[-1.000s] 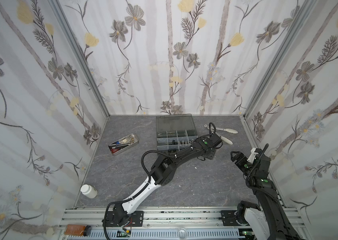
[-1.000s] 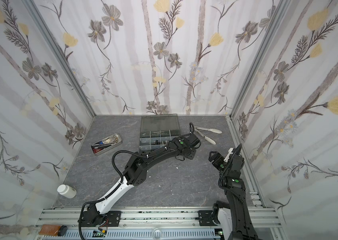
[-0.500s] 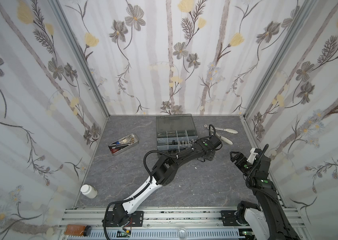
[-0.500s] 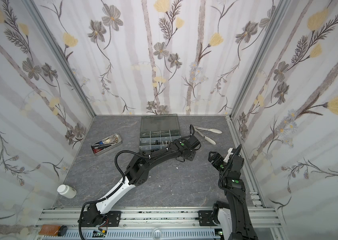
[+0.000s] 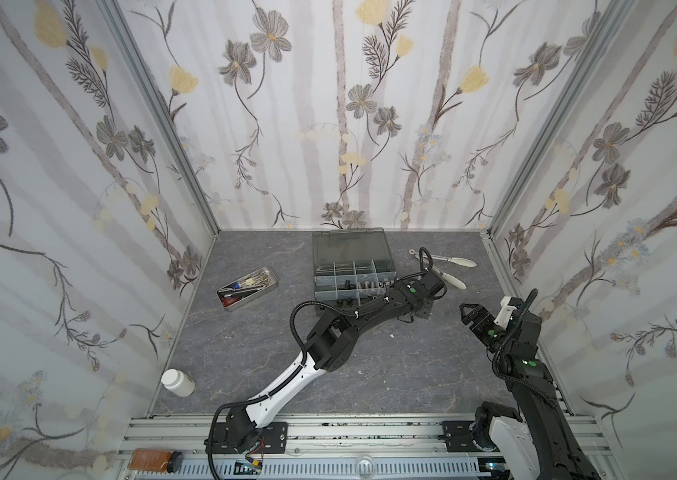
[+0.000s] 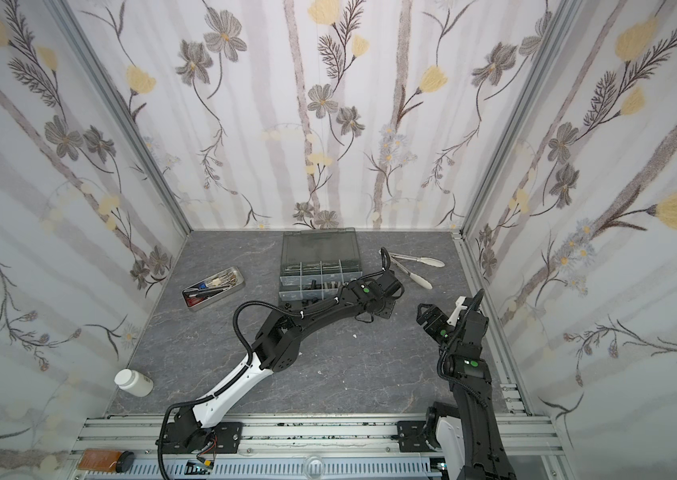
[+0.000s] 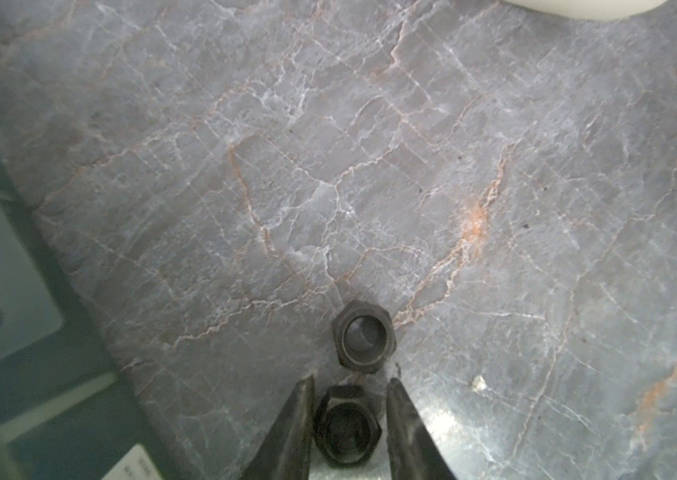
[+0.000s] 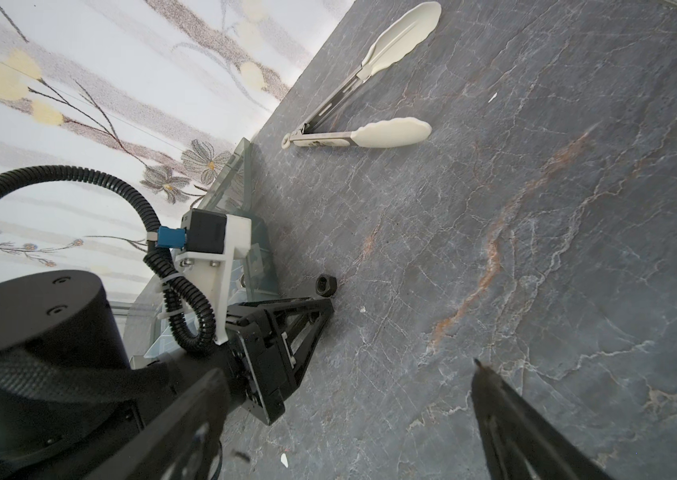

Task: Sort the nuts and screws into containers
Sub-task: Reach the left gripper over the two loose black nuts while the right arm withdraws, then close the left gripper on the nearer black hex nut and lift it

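Two black nuts lie on the grey stone table beside the organizer box (image 5: 328, 296) with its containers. My left gripper (image 7: 351, 379) stands over them at the box's right end (image 5: 421, 313), fingers down. It is shut on the nearer black nut (image 7: 347, 428), a finger against each side. The other black nut (image 7: 364, 336) lies loose just past the fingertips (image 8: 325, 285). Small dark and silver parts (image 5: 364, 285) sit in the box's middle compartments. My right gripper (image 5: 470, 316) hovers open and empty to the right (image 8: 341, 399).
Long silver tongs with white tips (image 5: 445, 270) lie behind the left gripper. A metal tray of tools (image 5: 247, 289) is at the left. A white bottle (image 5: 176, 382) lies at the front left. The box's clear lid (image 5: 349, 249) lies open toward the back wall.
The left gripper's fingers have drawn in around the nearer black nut, and the left wrist has shifted slightly. The right arm has not moved.
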`<state>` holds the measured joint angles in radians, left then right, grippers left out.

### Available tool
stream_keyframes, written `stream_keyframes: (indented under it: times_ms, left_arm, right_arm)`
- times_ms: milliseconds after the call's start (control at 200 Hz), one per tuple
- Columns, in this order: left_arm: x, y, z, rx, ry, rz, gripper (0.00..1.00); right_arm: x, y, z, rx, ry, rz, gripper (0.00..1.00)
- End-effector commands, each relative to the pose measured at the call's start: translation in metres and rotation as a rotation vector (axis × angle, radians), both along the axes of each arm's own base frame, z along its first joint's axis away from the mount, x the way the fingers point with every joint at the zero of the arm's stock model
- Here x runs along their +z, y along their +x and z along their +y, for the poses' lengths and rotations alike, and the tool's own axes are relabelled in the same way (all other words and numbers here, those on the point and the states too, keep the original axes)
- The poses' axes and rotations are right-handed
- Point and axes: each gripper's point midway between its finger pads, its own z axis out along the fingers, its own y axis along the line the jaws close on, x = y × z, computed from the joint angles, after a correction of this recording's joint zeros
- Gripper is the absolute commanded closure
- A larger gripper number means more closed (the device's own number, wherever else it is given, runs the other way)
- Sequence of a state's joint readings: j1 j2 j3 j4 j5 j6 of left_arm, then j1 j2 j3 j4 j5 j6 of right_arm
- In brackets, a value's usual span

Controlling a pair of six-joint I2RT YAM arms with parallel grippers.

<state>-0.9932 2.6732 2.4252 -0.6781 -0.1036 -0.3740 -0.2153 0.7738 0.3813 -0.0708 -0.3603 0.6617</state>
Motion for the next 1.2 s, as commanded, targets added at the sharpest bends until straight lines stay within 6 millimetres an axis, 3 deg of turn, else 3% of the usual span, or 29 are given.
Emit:
stream_keyframes:
  times_ms: [0, 210, 395, 525, 829, 1004, 1199]
  left_arm:
    - [-0.012, -0.006, 0.008, 0.009, 0.039, 0.036, 0.70]
    - [-0.013, -0.007, 0.016, 0.016, 0.080, 0.025, 0.77]
    - [0.004, -0.005, 0.014, 0.024, 0.068, -0.007, 0.80]
    - [0.031, -0.001, 0.013, 0.029, 0.037, -0.041, 0.81]
    - [0.117, -0.002, 0.018, 0.036, -0.082, -0.128, 0.81]
    - [0.151, -0.012, 0.041, 0.054, -0.128, -0.165, 0.81]
    - [0.167, -0.020, 0.091, 0.113, -0.162, -0.180, 0.81]
  right_arm:
    - [0.009, 0.005, 0.001, 0.008, 0.000, -0.043, 0.08]
    - [0.009, 0.006, 0.002, 0.011, 0.012, -0.049, 0.08]
    - [0.009, 0.006, 0.003, 0.015, 0.011, -0.049, 0.08]
    - [0.011, 0.007, 0.006, 0.038, 0.008, -0.061, 0.08]
    - [0.003, 0.006, 0.008, 0.048, 0.007, -0.041, 0.08]
    - [0.003, 0.011, 0.026, 0.132, -0.052, -0.028, 0.00]
    - [-0.003, 0.021, 0.054, 0.223, -0.135, 0.032, 0.00]
